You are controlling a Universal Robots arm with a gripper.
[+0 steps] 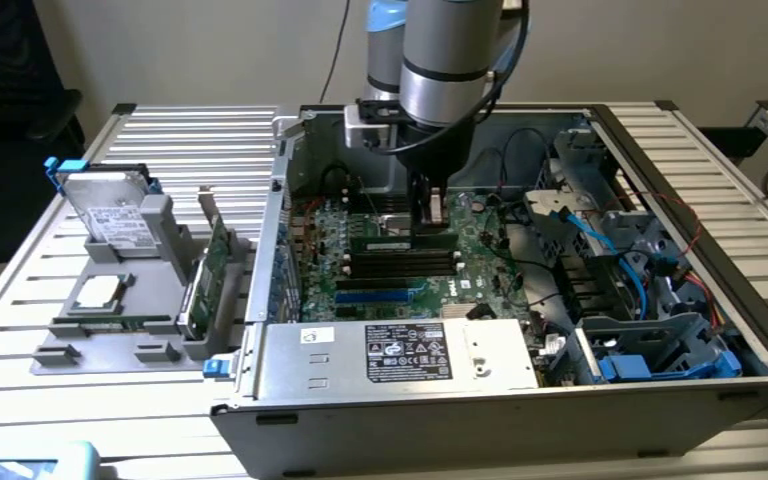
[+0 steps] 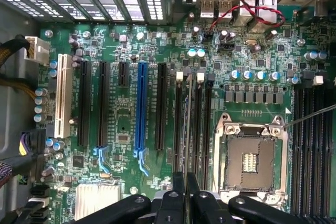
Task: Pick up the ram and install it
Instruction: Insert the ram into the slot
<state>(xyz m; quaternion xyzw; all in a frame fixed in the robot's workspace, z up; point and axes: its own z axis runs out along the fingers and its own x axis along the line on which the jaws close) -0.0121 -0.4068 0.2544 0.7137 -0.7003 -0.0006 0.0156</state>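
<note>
The ram (image 1: 404, 243), a narrow green stick with a white label, stands on edge at one of the black memory slots (image 1: 400, 265) on the motherboard (image 1: 471, 285). My gripper (image 1: 427, 222) reaches straight down into the open computer case and is shut on the ram's upper edge. In the wrist view the ram (image 2: 187, 129) shows edge-on as a thin line between the two black fingers (image 2: 178, 192), lined up with a memory slot (image 2: 198, 124). Whether the stick is pressed fully into the slot cannot be told.
The empty CPU socket (image 2: 251, 156) lies beside the slots, with blue (image 2: 140, 108) and white (image 2: 63, 98) expansion slots further off. The power supply (image 1: 398, 355) fills the case's front. Cables and drive cages (image 1: 624, 290) crowd the exterior view's right. A grey fixture (image 1: 117, 300) on its left holds a hard drive (image 1: 111, 215) and an expansion card (image 1: 211, 270).
</note>
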